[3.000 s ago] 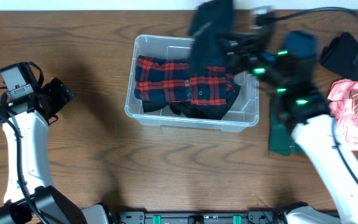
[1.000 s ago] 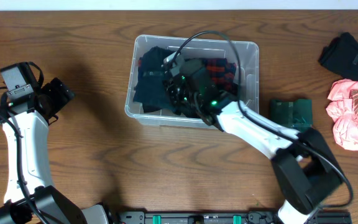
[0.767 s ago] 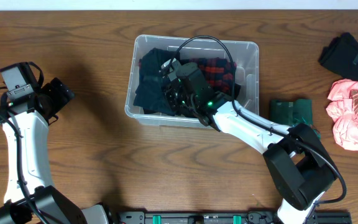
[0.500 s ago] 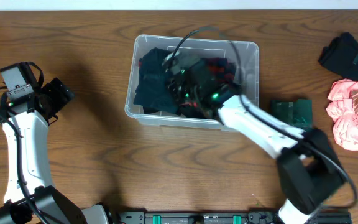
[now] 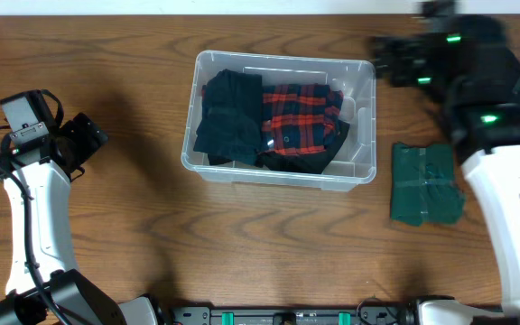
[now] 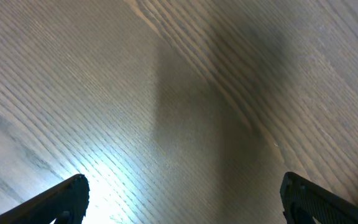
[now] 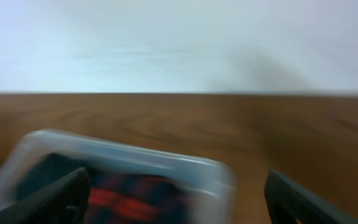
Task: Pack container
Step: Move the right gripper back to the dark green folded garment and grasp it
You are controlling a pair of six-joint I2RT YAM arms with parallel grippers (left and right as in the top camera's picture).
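The container (image 5: 280, 177), a clear plastic tub, stands at the table's middle back. Inside lie a dark navy garment (image 5: 227, 117) on the left and a red plaid shirt (image 5: 301, 112) on the right. My right gripper (image 5: 388, 56) is blurred, raised off the tub's back right corner, open and empty. In the right wrist view the right gripper (image 7: 176, 180) has wide-apart fingers that frame the blurred container (image 7: 166, 163) and the plaid shirt (image 7: 123, 202). My left gripper (image 5: 87, 135) hangs far left of the tub. The left wrist view shows the left gripper (image 6: 183, 183) open over bare wood.
A folded dark green cloth (image 5: 427, 185) lies on the table right of the tub, beside my right arm (image 5: 504, 181). The table's back edge meets a pale wall (image 7: 179, 43).
My right gripper opened inside the tub, left the dark garment there, and swung up and away to the back right. The left arm stayed still.
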